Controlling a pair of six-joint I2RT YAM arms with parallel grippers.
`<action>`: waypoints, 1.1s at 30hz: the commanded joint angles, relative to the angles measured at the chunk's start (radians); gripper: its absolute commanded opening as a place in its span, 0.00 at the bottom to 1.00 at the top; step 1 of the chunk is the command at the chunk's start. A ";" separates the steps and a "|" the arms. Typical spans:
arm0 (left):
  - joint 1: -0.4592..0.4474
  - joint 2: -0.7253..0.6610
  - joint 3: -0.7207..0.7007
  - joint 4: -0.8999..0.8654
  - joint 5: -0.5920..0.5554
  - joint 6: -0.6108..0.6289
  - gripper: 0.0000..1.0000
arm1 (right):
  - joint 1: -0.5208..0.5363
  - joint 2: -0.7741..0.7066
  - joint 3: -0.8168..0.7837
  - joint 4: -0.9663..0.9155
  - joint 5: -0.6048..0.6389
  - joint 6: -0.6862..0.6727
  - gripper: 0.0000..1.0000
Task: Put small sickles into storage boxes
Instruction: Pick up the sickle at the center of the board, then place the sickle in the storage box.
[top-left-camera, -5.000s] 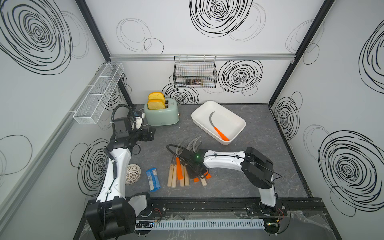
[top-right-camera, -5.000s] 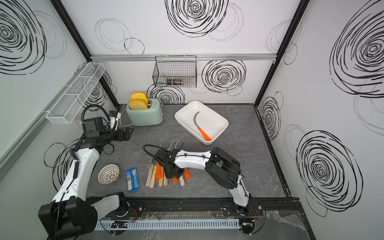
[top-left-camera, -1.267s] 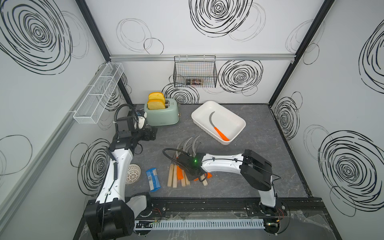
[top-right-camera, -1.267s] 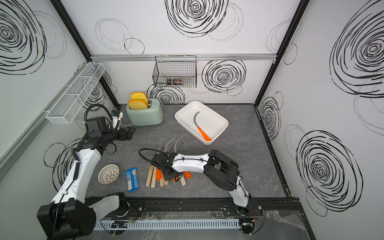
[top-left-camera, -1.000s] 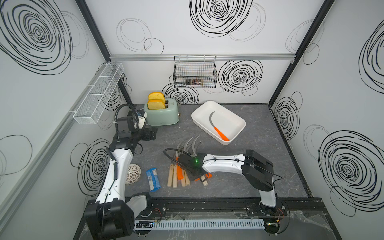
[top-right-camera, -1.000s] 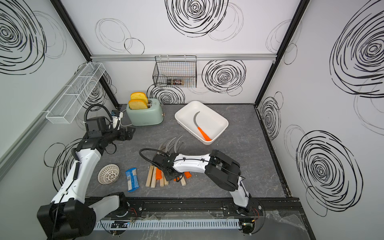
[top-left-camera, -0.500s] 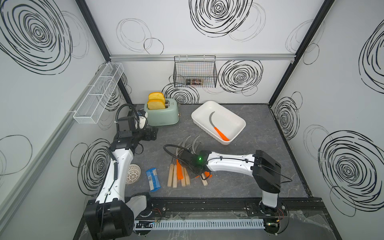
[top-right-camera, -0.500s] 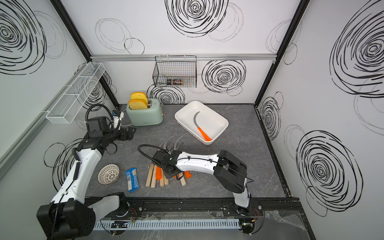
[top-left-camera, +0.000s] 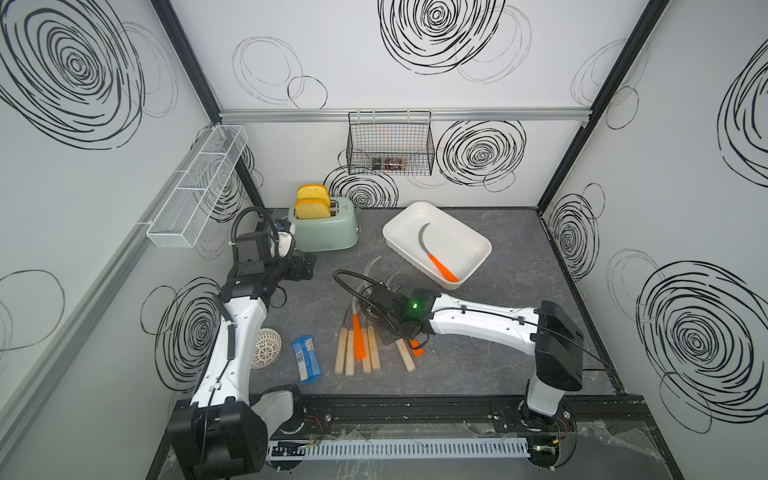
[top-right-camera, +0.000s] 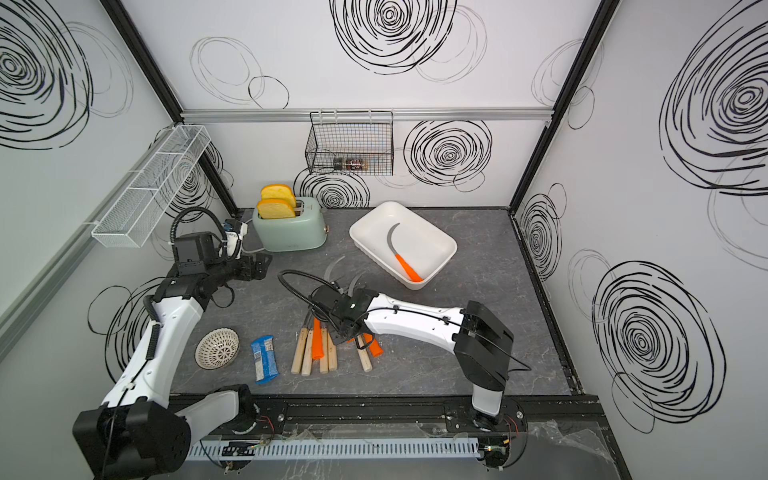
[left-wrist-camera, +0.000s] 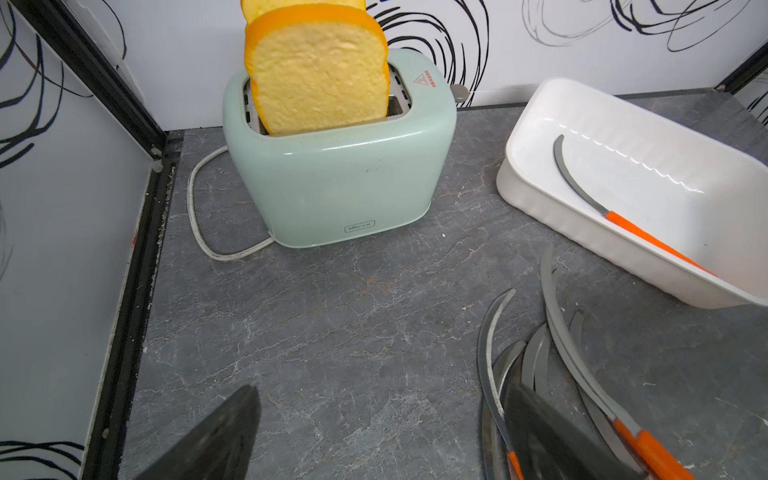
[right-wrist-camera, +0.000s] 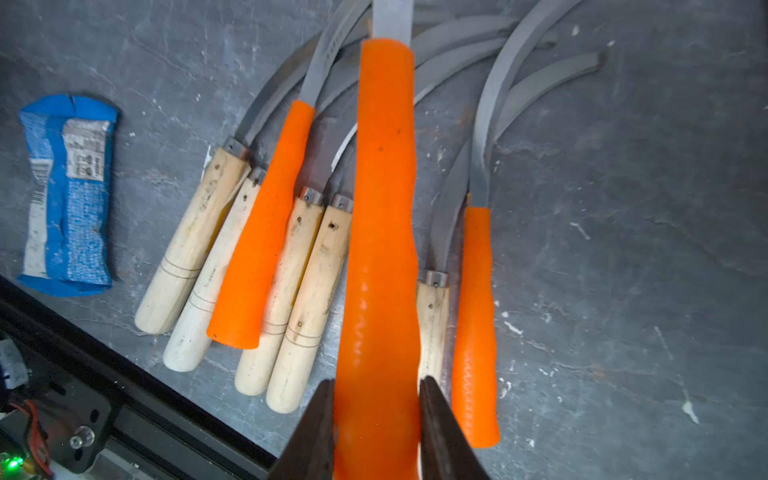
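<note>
My right gripper (right-wrist-camera: 376, 399) is shut on the orange handle of a small sickle (right-wrist-camera: 382, 232), held just above the pile. In both top views this gripper (top-left-camera: 395, 332) (top-right-camera: 347, 328) hangs over the pile's right side. On the table under it lie several small sickles (top-left-camera: 363, 349) (right-wrist-camera: 299, 266), some with wooden handles and some with orange ones, their blades fanned toward the back. The white storage box (top-left-camera: 473, 245) (top-right-camera: 444, 245) (left-wrist-camera: 540, 199) stands at the back right with one orange-handled sickle (top-left-camera: 442, 266) (left-wrist-camera: 631, 228) inside. My left gripper (top-left-camera: 305, 268) (left-wrist-camera: 382, 415) is open and empty over bare table in front of the toaster.
A mint toaster (top-left-camera: 326, 228) with bread slices stands at the back left. A blue packet (top-left-camera: 306, 359) and a white mesh dome (top-left-camera: 267, 354) lie left of the pile. A black wire basket (top-left-camera: 390, 145) and a white mesh rack (top-left-camera: 199, 187) hang on the walls.
My right arm has drawn its elbow to the right and lifted its wrist slightly toward the back, with the orange-handled sickle still in its grip. The left arm has stayed put.
</note>
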 joint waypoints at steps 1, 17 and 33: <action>-0.007 -0.005 0.034 0.025 -0.003 -0.007 0.96 | -0.031 -0.049 0.014 -0.022 0.001 -0.027 0.00; -0.007 -0.011 0.047 0.016 0.004 0.003 0.96 | -0.356 -0.191 -0.020 -0.005 -0.080 -0.166 0.00; -0.010 0.001 0.054 0.019 0.043 0.039 0.96 | -0.659 -0.080 0.050 0.037 -0.180 -0.302 0.00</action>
